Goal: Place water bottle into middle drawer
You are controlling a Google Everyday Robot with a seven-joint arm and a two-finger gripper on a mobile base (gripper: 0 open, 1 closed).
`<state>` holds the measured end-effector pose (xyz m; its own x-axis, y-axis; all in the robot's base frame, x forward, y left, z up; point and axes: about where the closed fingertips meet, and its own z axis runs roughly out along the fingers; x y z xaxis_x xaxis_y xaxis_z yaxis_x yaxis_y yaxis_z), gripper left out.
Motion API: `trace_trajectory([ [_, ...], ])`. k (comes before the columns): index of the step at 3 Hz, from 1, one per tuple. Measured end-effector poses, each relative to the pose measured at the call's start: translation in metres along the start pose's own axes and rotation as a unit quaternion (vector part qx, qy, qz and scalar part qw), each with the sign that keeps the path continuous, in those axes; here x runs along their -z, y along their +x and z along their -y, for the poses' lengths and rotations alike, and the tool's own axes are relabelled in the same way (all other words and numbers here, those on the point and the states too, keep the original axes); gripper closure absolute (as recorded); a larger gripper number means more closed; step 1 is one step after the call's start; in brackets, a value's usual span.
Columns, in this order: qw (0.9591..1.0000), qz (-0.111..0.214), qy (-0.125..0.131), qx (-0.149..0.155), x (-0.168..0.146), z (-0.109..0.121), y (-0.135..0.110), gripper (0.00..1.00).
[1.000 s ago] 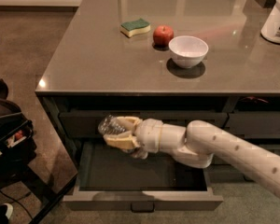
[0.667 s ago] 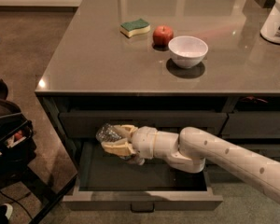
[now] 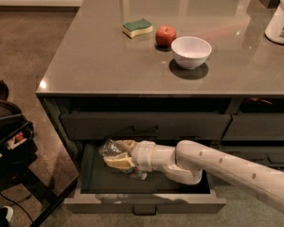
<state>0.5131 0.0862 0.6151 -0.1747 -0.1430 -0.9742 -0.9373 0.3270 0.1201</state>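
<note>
Progress is late stage: the wide dark grey flat-fronted middle drawer [image 3: 144, 205] stands pulled out below the counter's front edge, nearer the front-left corner, with its dark box interior exposed. The long white robot arm [image 3: 227, 168] reaches in from the right, over the drawer's opening. The beige two-finger gripper [image 3: 116, 154] sits inside the opening at the drawer's left end, just under the closed top-tier drawer [image 3: 144, 126]. Its fingers are clamped on the small clear crinkly plastic water bottle [image 3: 110, 148], which is held above the drawer floor and not resting on it. Judged done: drawer open, bottle carried to it. Judged left: lower, let go, pull the arm out; whether the drawer then gets closed is not given by the task. As for the surface, the smooth grey glossy counter [image 3: 99, 65] shows ceiling light reflections. A large white plastic tub [image 3: 281, 18] stands at the right edge toward the far-right corner. A white round ceramic bowl [image 3: 191, 52] sits mid-counter, a red apple [image 3: 165, 35] is just beside it on the far-left side, and a green-and-yellow sponge [image 3: 137, 27] lies near the apple toward the far edge. The room has a brown-grey carpeted floor [image 3: 33, 41], with a dark cart or chair with clutter [image 3: 9, 141] off the counter's left edge.
</note>
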Motion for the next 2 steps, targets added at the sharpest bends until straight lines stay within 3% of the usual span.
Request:
trace_trajectory([
  [2, 0.9999, -0.010, 0.001, -0.005, -0.0037, -0.0001, 0.0048, 1.00],
])
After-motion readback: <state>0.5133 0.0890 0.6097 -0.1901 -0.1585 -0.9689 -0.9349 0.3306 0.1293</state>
